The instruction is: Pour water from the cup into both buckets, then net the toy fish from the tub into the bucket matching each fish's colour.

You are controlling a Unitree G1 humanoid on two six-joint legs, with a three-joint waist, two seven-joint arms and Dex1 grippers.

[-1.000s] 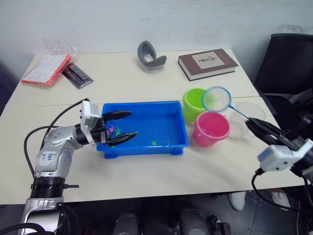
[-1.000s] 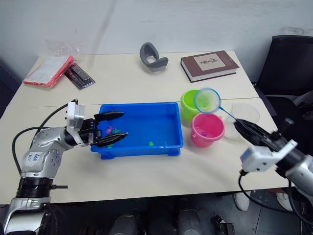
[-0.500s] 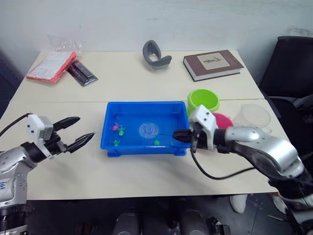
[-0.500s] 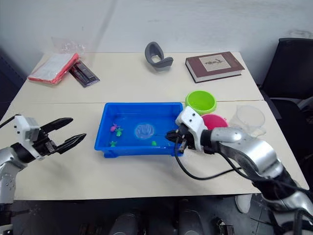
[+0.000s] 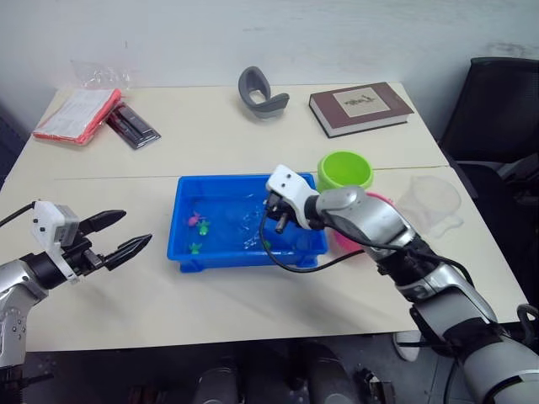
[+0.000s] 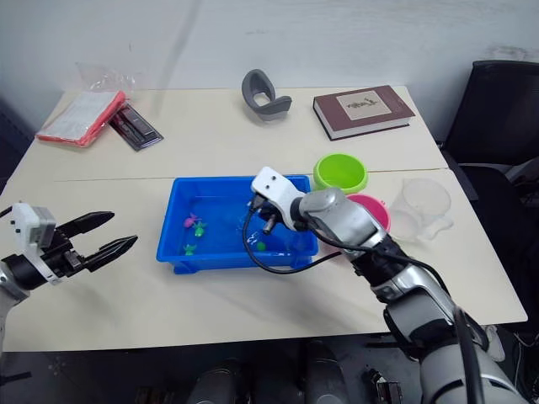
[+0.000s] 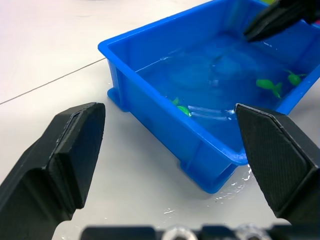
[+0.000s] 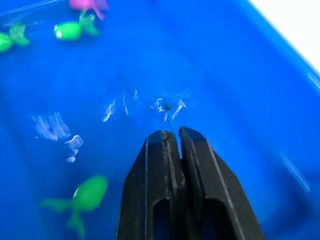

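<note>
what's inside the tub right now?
The tub holds water, green fish and a pink one. The right gripper, shut on the net handle, dips in. The hoop is underwater, too blurred to make out.

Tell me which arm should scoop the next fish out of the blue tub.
Right. Its gripper is already over the tub, fingers shut on the net handle that dips into the water near a green fish. The left gripper hangs open off to the side.
</note>
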